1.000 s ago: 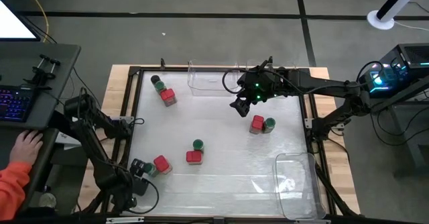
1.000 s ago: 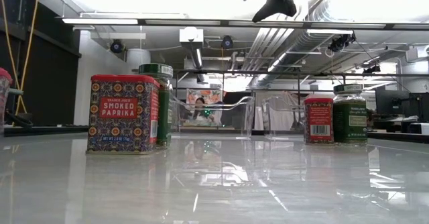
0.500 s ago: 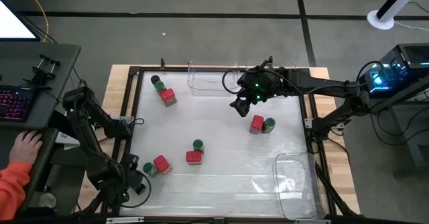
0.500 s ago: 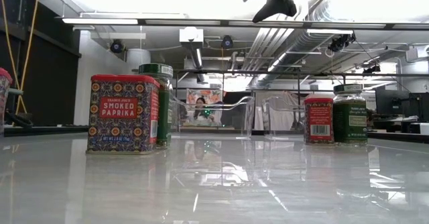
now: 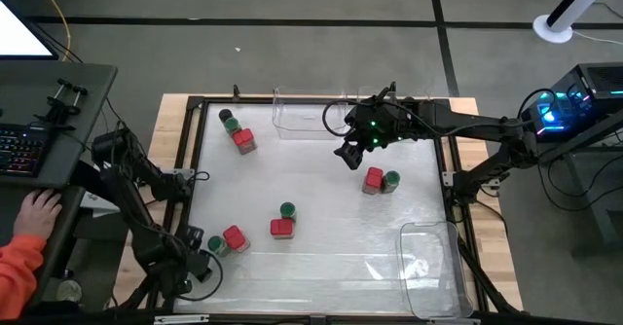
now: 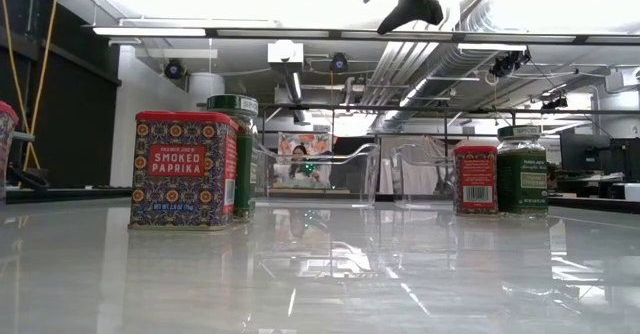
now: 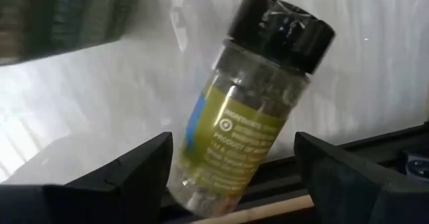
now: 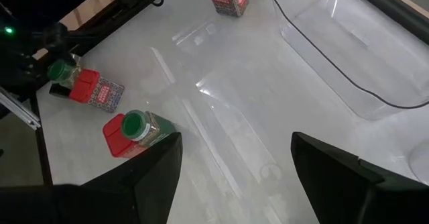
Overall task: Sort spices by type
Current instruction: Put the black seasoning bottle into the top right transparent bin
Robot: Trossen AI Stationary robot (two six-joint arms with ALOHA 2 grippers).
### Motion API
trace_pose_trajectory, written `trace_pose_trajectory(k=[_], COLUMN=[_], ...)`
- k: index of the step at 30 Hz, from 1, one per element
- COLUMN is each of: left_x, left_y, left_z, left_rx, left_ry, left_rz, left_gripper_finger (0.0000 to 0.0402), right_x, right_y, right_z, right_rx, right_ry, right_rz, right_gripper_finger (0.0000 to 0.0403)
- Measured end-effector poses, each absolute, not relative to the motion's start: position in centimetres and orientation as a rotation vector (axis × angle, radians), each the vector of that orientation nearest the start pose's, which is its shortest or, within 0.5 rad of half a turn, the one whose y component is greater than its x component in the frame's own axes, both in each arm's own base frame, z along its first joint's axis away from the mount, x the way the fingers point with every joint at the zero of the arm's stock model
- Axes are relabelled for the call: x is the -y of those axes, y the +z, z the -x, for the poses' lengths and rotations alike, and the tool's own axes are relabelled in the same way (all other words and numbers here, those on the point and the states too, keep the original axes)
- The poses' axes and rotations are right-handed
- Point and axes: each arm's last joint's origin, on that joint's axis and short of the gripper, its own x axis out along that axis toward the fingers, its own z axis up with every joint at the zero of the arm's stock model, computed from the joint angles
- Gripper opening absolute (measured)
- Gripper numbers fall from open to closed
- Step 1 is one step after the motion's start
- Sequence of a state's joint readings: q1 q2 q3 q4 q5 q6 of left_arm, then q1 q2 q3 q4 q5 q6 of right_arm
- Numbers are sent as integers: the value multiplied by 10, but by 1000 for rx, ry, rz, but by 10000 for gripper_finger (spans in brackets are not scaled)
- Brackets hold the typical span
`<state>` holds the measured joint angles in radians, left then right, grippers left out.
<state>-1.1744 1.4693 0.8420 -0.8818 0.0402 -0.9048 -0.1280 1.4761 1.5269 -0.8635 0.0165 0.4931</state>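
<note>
One clear plastic dark-capped spice jar sits tilted between my left pincer's wide fingers, near the table's seven o'clock corner; apparently loosely held, it could slip out.

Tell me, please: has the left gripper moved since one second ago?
Yes. In the high view the left gripper has shifted slightly away from the green-capped jar toward the table's near left corner.
</note>
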Motion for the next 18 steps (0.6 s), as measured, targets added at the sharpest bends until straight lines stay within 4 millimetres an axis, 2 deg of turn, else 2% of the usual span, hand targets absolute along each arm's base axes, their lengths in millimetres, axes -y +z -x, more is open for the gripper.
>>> trace_pose_trajectory(k=[10, 18], left_x=[214, 216], left_y=[171, 166], left_z=[-89, -90], left_rx=[-1552, -1554], left_ry=[-267, -264], left_rz=[-160, -186], left_gripper_finger=[294, 244], right_x=[39, 39], right_y=[368, 368], right_z=[-301, -301], right_rx=[-764, -764], right_ry=[-334, -333], right_rz=[-511, -511], right_gripper_finger=[275, 275])
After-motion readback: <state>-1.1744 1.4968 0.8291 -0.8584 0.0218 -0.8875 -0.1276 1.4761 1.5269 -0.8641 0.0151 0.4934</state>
